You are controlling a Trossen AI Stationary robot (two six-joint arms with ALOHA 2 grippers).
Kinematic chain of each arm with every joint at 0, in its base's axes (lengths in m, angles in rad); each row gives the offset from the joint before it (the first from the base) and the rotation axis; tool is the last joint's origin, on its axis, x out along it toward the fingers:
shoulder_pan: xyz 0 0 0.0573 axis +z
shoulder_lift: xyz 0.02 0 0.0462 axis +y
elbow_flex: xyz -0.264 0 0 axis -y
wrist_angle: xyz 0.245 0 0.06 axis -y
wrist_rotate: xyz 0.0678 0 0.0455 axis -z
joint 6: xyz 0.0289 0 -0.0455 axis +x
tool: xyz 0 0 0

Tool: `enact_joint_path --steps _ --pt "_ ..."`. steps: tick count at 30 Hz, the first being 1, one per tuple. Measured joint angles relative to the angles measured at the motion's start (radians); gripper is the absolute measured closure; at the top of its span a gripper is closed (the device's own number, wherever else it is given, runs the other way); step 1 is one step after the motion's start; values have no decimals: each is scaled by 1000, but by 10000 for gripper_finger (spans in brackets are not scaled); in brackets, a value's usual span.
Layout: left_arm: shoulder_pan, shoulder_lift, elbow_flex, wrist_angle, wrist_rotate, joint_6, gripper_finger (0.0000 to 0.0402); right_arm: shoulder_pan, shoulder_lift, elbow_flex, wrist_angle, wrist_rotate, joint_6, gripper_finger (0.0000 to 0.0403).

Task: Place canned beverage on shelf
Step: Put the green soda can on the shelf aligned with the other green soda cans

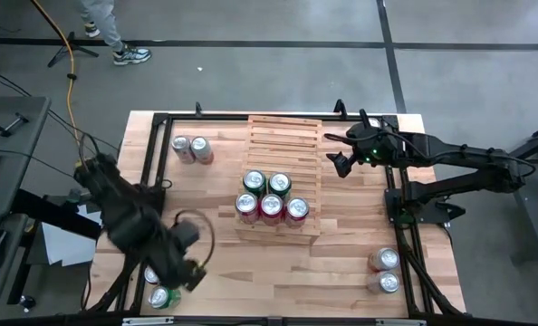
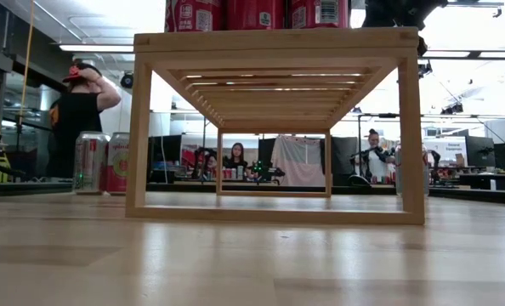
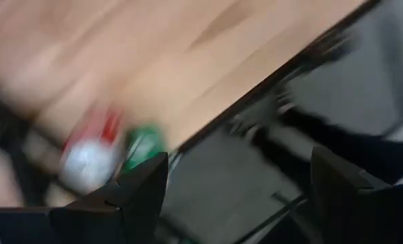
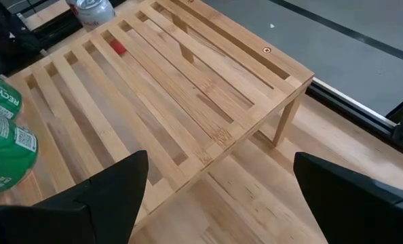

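While I watch from above, the surface (image 1: 341, 272) carries the shelf (image 1: 285, 145) at centre with five cans (image 1: 270, 196); right gripper (image 1: 338, 163) hovers beside it, left gripper (image 1: 193, 276) over two corner cans (image 1: 160, 292), both fingers open, empty.

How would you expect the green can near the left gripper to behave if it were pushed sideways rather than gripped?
The green can stands upright on a small base, so a high push would probably tip it. Once down, its round body would likely roll, and it sits close to the table's front edge. Its smooth metal may slip between the left gripper's open fingers.
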Motion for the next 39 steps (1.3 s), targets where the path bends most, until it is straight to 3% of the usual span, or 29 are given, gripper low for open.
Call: enact_joint_path --steps 7,11,16,22,33,39 --pt "-201 113 -1 -20 86 -460 143 0 0 0 -5 0 2 48" --pt "-271 184 -1 -8 166 -567 143 0 0 0 -5 0 4 48" --pt "-287 235 -1 30 153 -526 143 0 0 0 -5 0 18 48" --pt "-268 267 -3 -30 115 -357 143 0 0 0 -4 5 62 48" --pt "-268 267 -145 49 138 -129 143 0 0 0 -8 5 80 48" --pt "-274 266 -186 58 152 -105 143 0 0 0 -13 6 80 48"
